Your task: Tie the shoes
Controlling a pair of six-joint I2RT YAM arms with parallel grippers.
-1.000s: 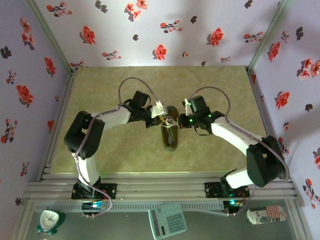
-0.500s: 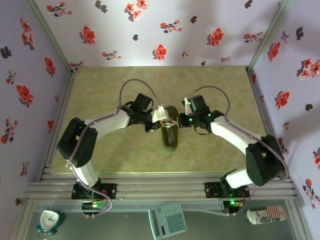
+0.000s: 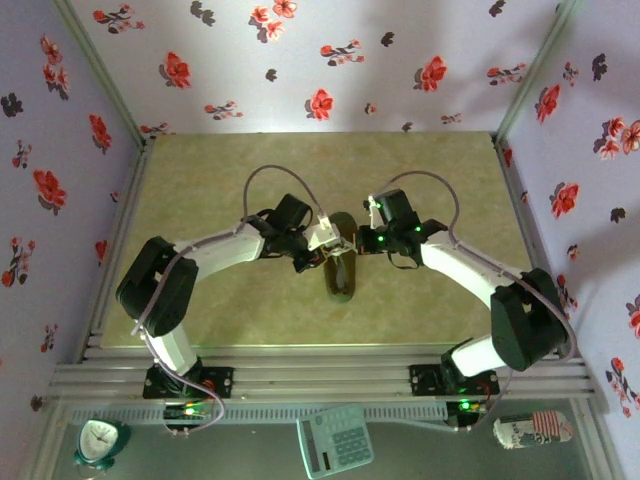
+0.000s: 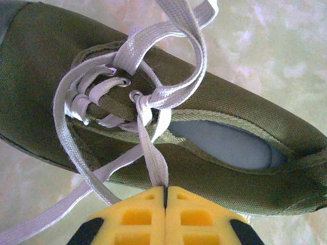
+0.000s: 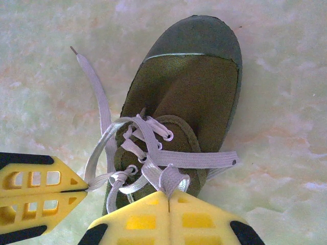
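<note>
The left gripper (image 4: pixel 164 190), clamped on a flat white lace (image 4: pixel 148 148), has edged nearer beside the small olive-green canvas sneaker (image 3: pixel 341 272). The right gripper (image 5: pixel 167 195) stays pinching its loop (image 5: pixel 171 178), so the knot is likely forming.

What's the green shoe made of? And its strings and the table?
The shoe looks like woven canvas, matte: you can see a fine thread grid. Its toe cap looks smoother, maybe rubber. The laces look like flat woven fabric, slightly shiny. The table looks smooth and marbled, maybe stone or printed plastic.
</note>
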